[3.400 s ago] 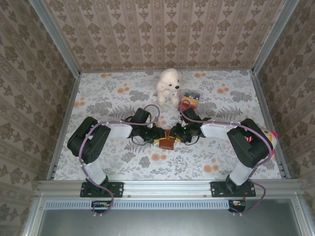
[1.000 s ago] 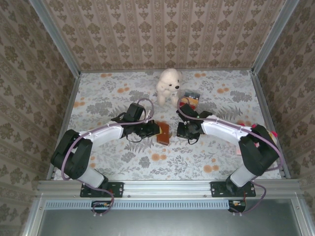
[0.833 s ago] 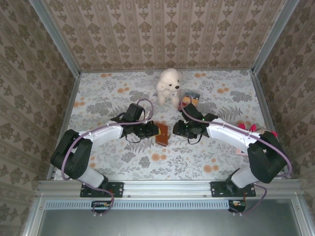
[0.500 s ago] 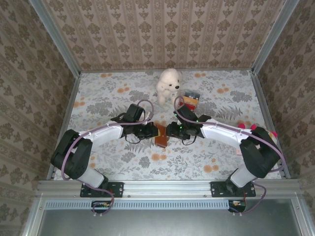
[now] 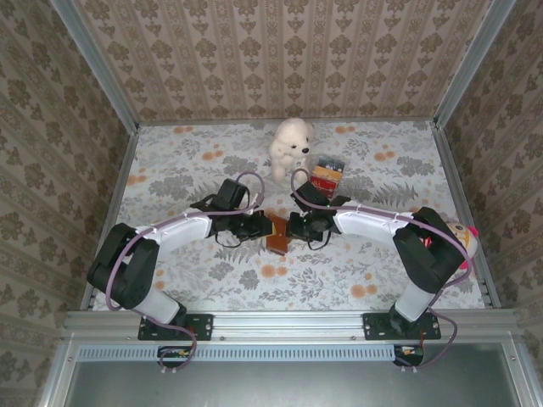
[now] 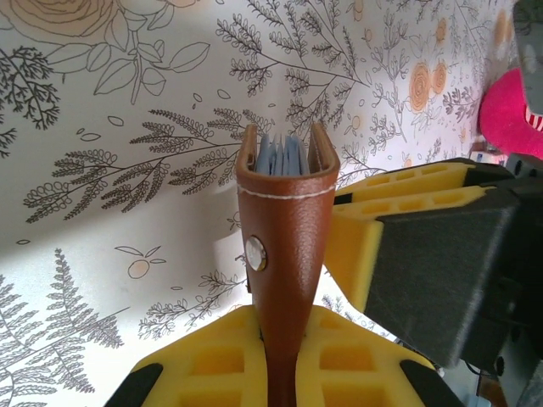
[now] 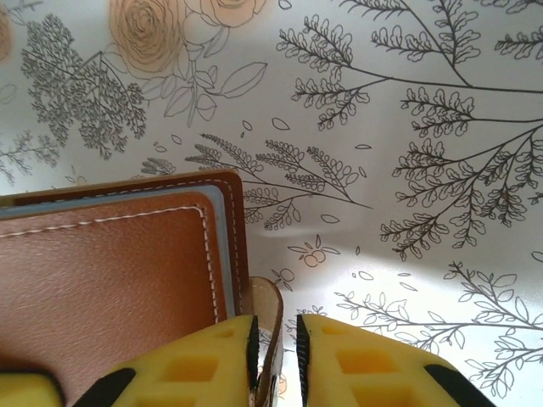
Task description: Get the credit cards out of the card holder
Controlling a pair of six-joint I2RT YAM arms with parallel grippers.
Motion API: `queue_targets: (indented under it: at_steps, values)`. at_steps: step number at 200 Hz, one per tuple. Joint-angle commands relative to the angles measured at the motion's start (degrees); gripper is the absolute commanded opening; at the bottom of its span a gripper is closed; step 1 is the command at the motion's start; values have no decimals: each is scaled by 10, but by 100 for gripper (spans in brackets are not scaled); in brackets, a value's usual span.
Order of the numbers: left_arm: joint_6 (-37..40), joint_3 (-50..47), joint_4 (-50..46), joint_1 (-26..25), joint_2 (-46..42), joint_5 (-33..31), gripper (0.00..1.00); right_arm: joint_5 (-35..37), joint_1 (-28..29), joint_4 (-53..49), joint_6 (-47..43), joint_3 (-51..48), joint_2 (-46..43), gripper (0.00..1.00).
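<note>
- Left gripper (image 6: 282, 339) is clamped on the card holder (image 6: 284, 229). The holder stands on edge, and its blue lining (image 6: 280, 158) shows between the two brown leather leaves at the far end.
- The right gripper (image 7: 273, 335) has its jaws nearly together on a thin strip of the same brown leather. It looks like a pinch on one leaf or flap, not on a card.
- From above, the holder sits between the two grippers on the near side of the white plush dog (image 5: 290, 146), almost straight in front of it toward the arm bases.
- The credit cards cannot be made out. I judge they are inside the pockets, so none is out yet.
- The step in hand looks like passing the holder to the right gripper. To do it well, the right should close on the flap while the left opens and lets go.
- The holder only needs to open far enough to bare the pocket mouths. The left gripper can then regrip on a card's edge alone. The shallow pinch on leather may slip.
</note>
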Motion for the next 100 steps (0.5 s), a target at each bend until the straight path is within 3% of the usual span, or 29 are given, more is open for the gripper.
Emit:
queue_targets:
  at_steps: [1,23,58,100]
  values:
    - [14,18,-2,7,-4,6,5,8,3,-14,-1,6,-2,15]
    - [15,18,-6,9,-4,-9,26,21,3,-25,-6,-3,-25,8]
    - [28,27,-36,19,-2,-47,54,51,3,-71,-16,-7,-84,7]
    - [48,27,-72,44,-22,-83,71,50,3,-126,-42,15,-132,8]
